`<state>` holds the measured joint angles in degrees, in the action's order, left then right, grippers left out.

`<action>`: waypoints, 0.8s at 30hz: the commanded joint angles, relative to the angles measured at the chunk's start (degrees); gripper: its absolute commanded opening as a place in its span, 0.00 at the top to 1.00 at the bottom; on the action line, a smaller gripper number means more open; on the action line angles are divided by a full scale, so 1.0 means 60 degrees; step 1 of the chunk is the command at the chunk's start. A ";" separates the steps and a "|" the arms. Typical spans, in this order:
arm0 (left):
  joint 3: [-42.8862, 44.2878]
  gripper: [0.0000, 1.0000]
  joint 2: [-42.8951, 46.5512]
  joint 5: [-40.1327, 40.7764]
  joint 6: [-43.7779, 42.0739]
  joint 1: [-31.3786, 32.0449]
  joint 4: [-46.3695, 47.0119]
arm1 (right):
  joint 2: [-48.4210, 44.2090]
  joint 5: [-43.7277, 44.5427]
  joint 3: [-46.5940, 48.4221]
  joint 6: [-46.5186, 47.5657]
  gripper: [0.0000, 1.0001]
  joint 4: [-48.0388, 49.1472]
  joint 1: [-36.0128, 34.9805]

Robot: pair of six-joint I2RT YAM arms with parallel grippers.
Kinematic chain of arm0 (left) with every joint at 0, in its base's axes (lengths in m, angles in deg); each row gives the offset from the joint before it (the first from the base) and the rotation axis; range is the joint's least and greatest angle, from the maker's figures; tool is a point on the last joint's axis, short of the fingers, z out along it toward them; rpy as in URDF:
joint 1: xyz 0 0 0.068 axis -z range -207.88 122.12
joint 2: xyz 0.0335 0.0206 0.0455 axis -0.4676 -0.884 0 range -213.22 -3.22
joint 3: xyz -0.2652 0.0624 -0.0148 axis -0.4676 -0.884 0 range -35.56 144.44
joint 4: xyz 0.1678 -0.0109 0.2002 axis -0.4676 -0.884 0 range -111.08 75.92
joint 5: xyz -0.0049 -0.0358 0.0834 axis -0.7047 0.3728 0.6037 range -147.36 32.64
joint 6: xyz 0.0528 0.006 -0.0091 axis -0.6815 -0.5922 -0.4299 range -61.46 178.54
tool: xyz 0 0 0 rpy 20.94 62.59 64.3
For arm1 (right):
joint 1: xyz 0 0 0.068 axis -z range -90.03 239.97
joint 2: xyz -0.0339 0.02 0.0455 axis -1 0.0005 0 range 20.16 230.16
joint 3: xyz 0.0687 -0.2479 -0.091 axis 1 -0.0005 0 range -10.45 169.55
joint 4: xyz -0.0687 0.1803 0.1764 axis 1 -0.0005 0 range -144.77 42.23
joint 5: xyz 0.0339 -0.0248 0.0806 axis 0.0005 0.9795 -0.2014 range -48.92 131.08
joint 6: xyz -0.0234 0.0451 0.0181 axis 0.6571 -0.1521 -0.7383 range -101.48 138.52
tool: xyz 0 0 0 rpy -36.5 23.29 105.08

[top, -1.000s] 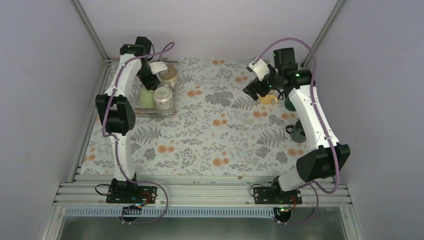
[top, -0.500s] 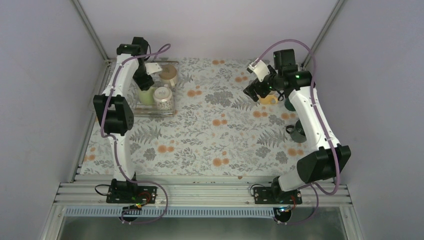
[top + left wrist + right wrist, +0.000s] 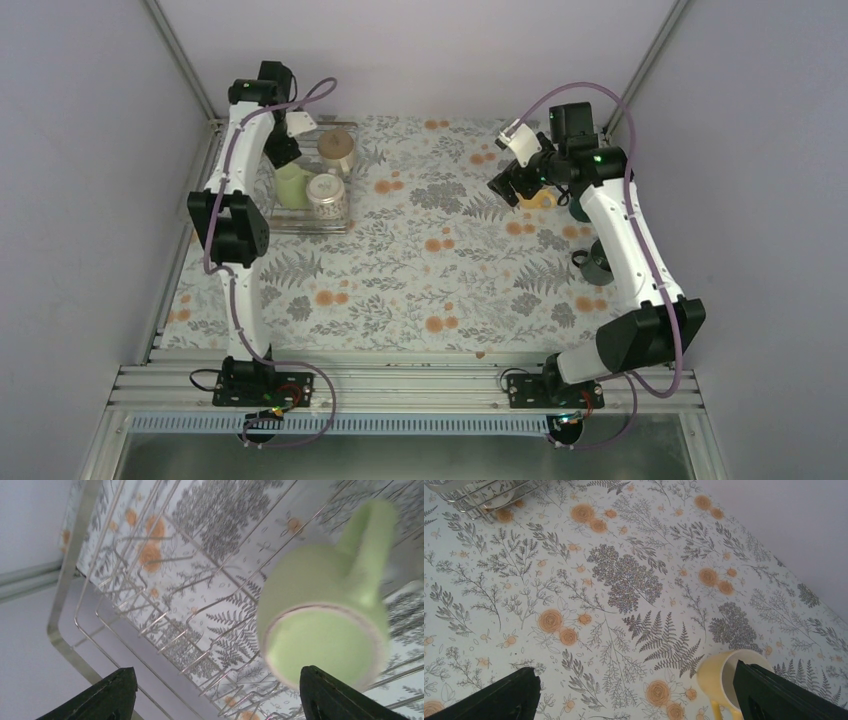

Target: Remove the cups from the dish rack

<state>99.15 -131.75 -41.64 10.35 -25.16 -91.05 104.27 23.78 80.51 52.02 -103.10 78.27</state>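
Note:
The dish rack (image 3: 344, 222) sits at the far left of the table. In it stand a pale green mug (image 3: 290, 186), a patterned white mug (image 3: 326, 197) and a cream mug (image 3: 338, 150). My left gripper (image 3: 281, 150) is open and empty over the rack's far left part. In the left wrist view (image 3: 215, 700) the pale green mug (image 3: 325, 625) lies close by the right finger, above the rack's bars (image 3: 165, 630). My right gripper (image 3: 510, 186) is open and empty just left of the yellow mug (image 3: 541, 199), which lies on its side on the table by the right finger (image 3: 724, 677). A dark green mug (image 3: 597, 263) stands at the right.
The flowered tablecloth (image 3: 420, 270) covers the table. A second dark green shape (image 3: 577, 209) shows behind the right arm, partly hidden. Grey walls close in left, right and back. The rack's corner (image 3: 474, 497) shows at the top left of the right wrist view.
My left gripper has drawn back from the mugs toward the rack's far left corner. My right gripper has barely moved. The mugs have not moved.

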 commanded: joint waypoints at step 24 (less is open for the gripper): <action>-0.0580 0.27 -0.0370 -0.1011 -0.1243 0.1078 -0.0128 | -0.0198 -0.0060 -0.0114 0.0294 0.01 0.0020 -0.0112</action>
<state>97.62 -133.95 -46.36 6.40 -18.73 -91.25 103.99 23.70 80.13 53.05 -103.10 78.27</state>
